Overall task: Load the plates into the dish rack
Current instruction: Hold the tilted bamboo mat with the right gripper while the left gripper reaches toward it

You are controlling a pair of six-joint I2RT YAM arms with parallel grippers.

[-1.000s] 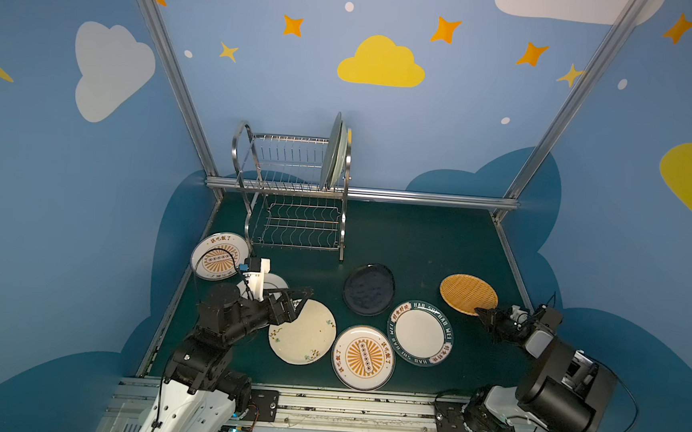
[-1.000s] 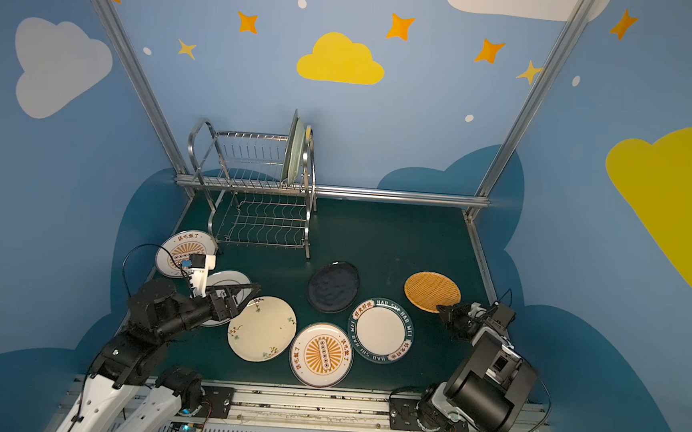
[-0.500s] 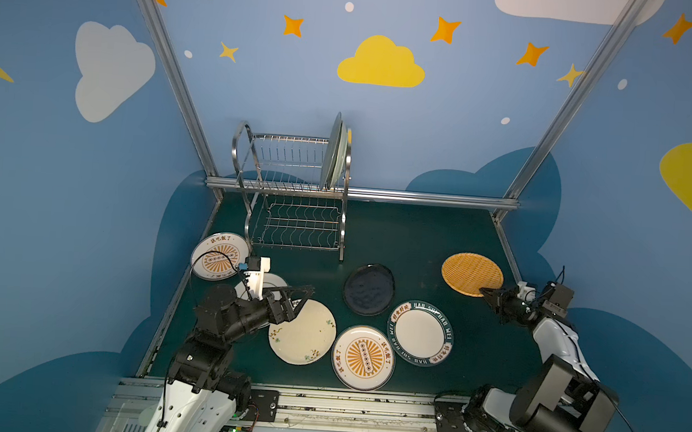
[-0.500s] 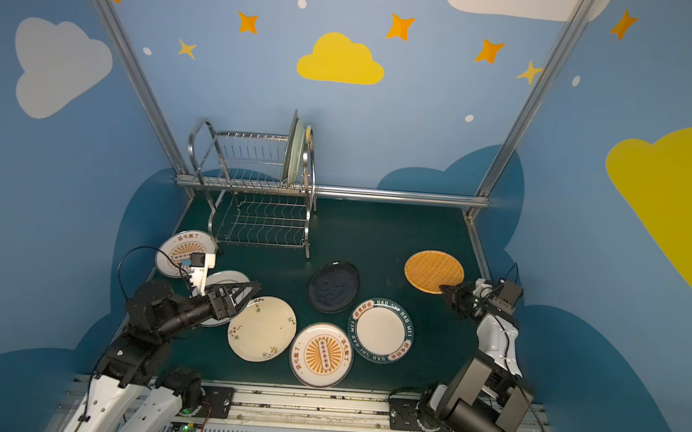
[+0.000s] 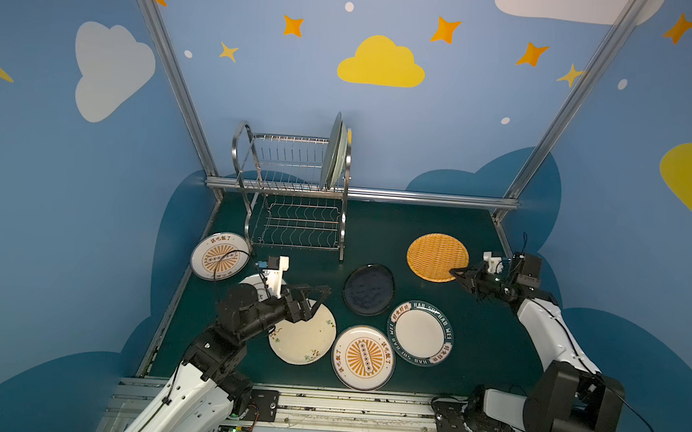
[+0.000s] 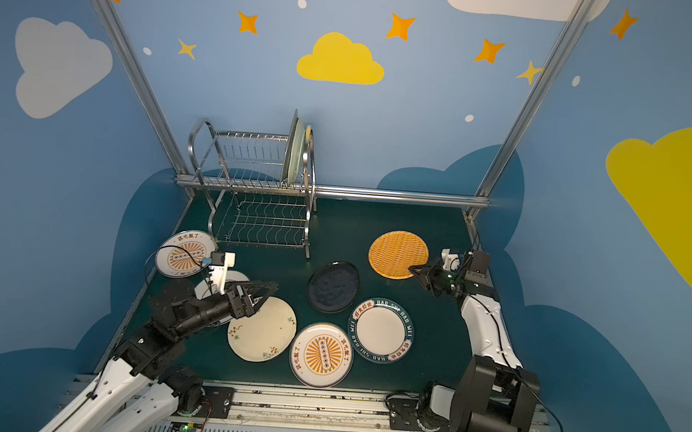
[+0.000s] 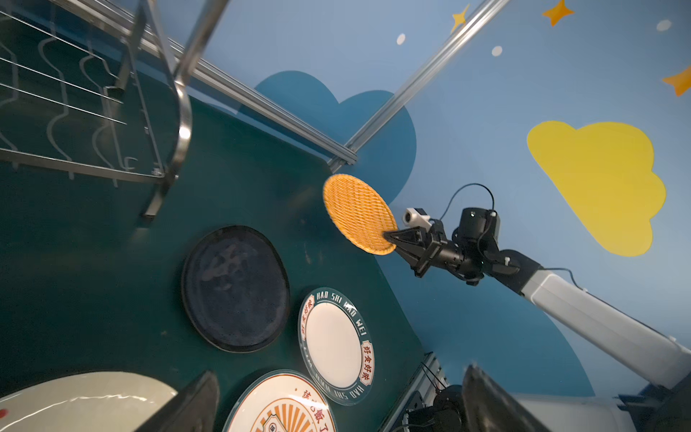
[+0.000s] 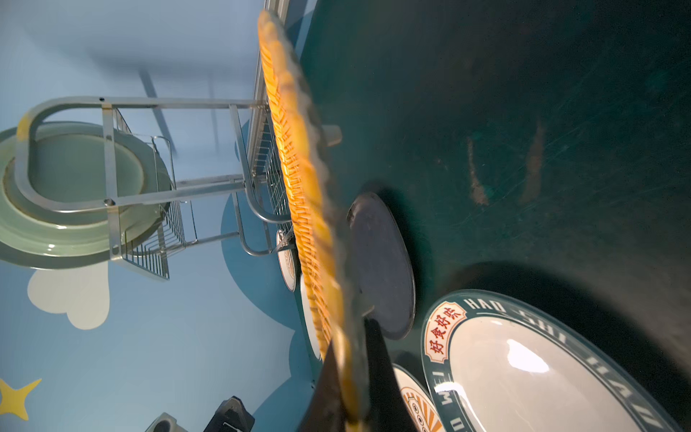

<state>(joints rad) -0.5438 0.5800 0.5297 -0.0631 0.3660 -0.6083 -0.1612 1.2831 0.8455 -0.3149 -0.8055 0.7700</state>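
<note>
Over the last second the right gripper (image 5: 455, 272), clamped on the near rim of the yellow plate (image 5: 437, 256), raised that plate off the bench (image 5: 419, 218). It also carried it back and a little inward, towards the rack (image 5: 343, 225). The plate was now held in the air at a tilt, well apart from the rack, above the bench beyond the black plate (image 5: 368, 289). I judged this the carry stage for a third plate, with the turn to upright and the slotting still to do.

The left gripper (image 5: 319, 296) had hardly shifted. Its jaws stood wide apart and empty over the far edge of the cream plate (image 5: 306, 341).

The rack's upper tier held two green plates (image 5: 334, 153), upright at its right end, and the other slots were free. Its lower shelf carried nothing. Six plates lay flat on the bench: black, cream, the teal-rimmed one (image 5: 419, 332), two sunburst ones (image 5: 363, 358) (image 5: 220, 256), and a white one (image 5: 253, 280) half hidden under the left arm.
</note>
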